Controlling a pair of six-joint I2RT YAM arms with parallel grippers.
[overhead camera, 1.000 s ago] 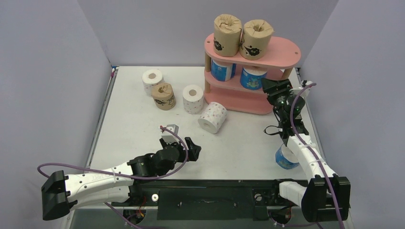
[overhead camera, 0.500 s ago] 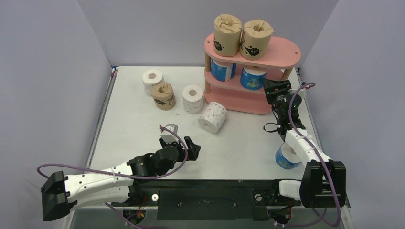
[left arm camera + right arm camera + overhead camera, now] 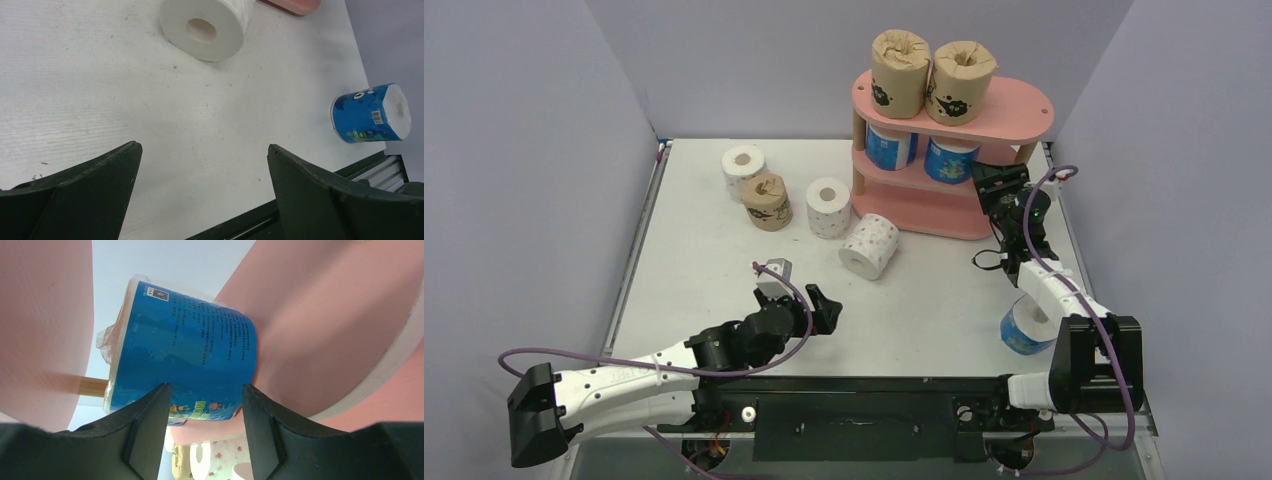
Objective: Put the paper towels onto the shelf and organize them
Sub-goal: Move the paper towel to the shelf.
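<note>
Jaws on the right gripper [image 3: 205,390] sit partway apart. Their tips are right in front of a blue roll [image 3: 190,355] that looks wider than the gap, so I'd say nothing is clamped. Can't tell if the tips actually touch the wrap.

That roll stands on the middle tier of the pink shelf [image 3: 320,325], beside a second blue roll [image 3: 889,148], and two brown rolls [image 3: 899,72] are up top.

The left gripper [image 3: 204,146] is spread wide, low over the table [image 3: 704,270], with nothing between the fingers. Just past it a white dotted roll [image 3: 207,22] lies on its side. A third blue roll [image 3: 370,114] stands upright near the front right edge, next to the right arm. Further back are two upright white rolls [image 3: 744,170] and one brown roll [image 3: 767,202], close together.

Handling-wise, my guess is these are super light and squishy, with slick plastic wrap. I'd pinch across the curved side around mid-height, gently, since a hard squeeze probably dents them. The one lying down could roll off when nudged, so coming straight down over it seems safest.
</note>
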